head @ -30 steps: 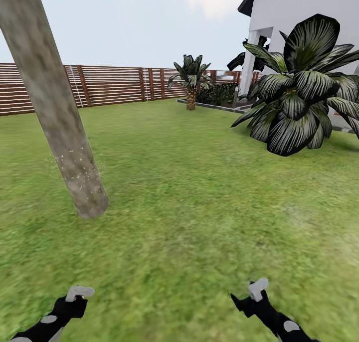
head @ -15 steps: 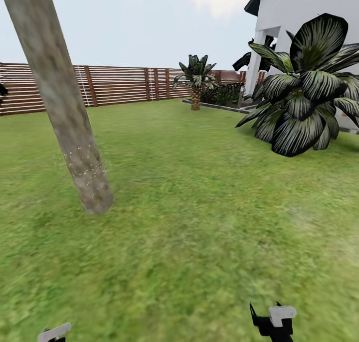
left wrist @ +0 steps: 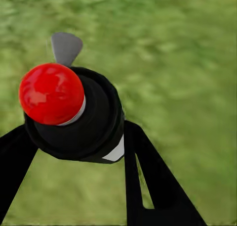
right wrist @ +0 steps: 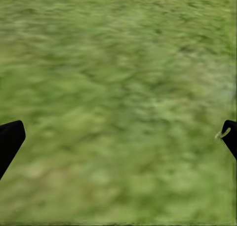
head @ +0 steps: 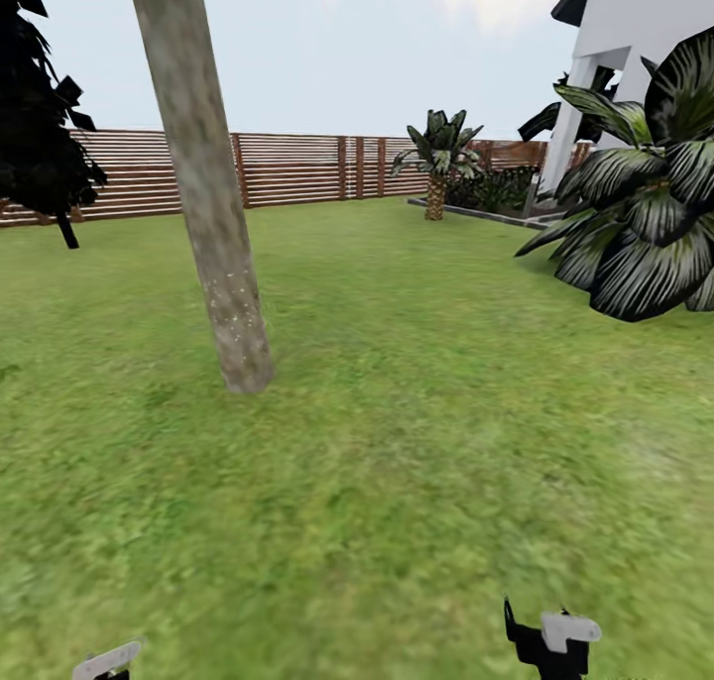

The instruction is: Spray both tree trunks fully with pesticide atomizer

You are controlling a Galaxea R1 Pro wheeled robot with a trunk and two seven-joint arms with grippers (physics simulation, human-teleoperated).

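Green lawn [head: 416, 442], slatted fence [head: 297, 170], mottled trunk [head: 203, 184].

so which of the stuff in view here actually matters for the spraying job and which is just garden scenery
Part of the job:
- pesticide atomizer, held in the left end effector
- tree trunk, with pale speckles low down
- grass floor

Just scenery:
- wooden slat fence
- short palm by the fence
- big striped-leaf plant
- dark conifer
- white house
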